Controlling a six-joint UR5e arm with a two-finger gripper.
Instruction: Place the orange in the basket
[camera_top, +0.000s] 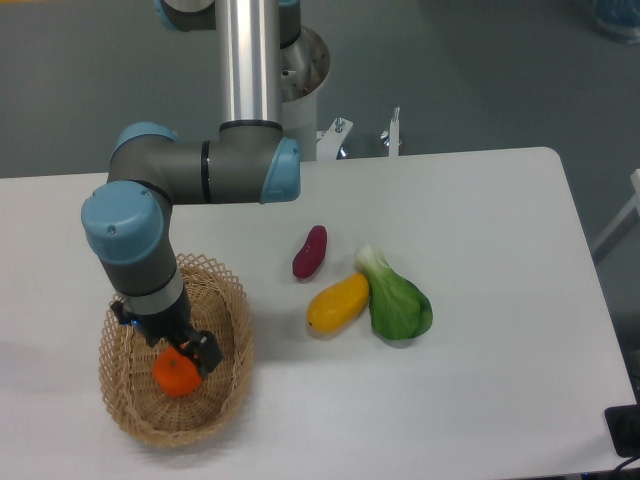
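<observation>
Near the tabletop's front-left corner, our gripper (183, 355) grasps the orange (176, 376) directly beneath it, low inside the basket (235, 330), so we judge that only a straight-down release remains.

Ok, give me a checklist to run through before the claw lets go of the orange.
1. Small round bright orange fruit is over the oval tan woven wicker basket, inside its rim: ok.
2. Claw grasping the orange: ok, the fruit is right at the fingers.
3. Orange resting on the basket floor: cannot tell, the single view gives no height.
4. Claw fingers clear of the basket's lattice rim: ok.
5. Elongated yellow-orange fruit, green leafy vegetable and purple-red oblong vegetable lie on the white table, away from the basket: ok.
</observation>
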